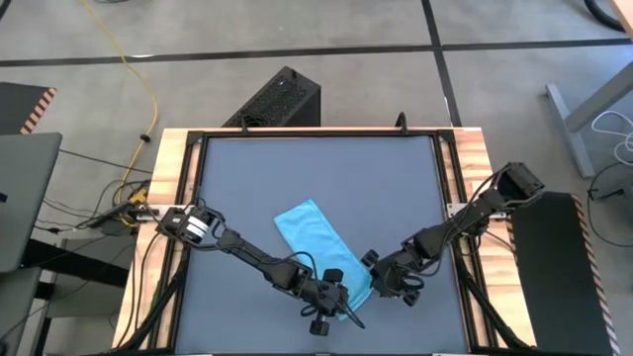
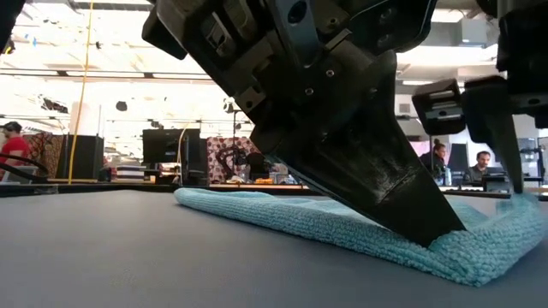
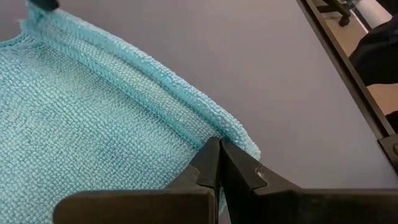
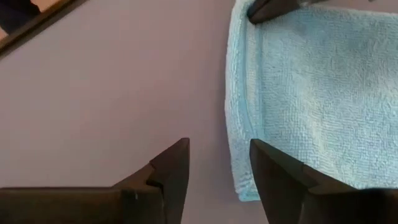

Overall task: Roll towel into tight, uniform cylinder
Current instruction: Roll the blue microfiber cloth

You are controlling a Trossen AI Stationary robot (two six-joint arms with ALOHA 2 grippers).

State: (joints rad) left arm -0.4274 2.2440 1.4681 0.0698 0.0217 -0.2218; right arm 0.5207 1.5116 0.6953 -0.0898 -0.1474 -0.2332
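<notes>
The light-blue towel (image 1: 312,237) lies flat and slantwise on the dark grey tabletop (image 1: 257,168), one short end toward the near edge. It also shows in the low view (image 2: 300,218). My left gripper (image 1: 336,305) is shut, with its tips down on that near short end by its left corner (image 3: 217,144). My right gripper (image 1: 374,277) is open at the other corner of the same end. One of its fingers (image 4: 261,155) is over the towel's hem and the other over bare table. The towel (image 4: 311,93) is unrolled; no cylinder shows. My left gripper presses its shut fingertips (image 2: 445,233) down on the towel's hemmed near edge (image 3: 205,134), close to the corner. The fingers come slanting down from the table's left. The towel lies on the table under them. Whether cloth is caught between the tips cannot be told.
The table's wooden frame (image 1: 173,178) runs round the grey top. A black box (image 1: 282,99) stands on the floor beyond the far edge. People sit in the room behind the table (image 2: 484,167). Bare tabletop lies left of and beyond the towel.
</notes>
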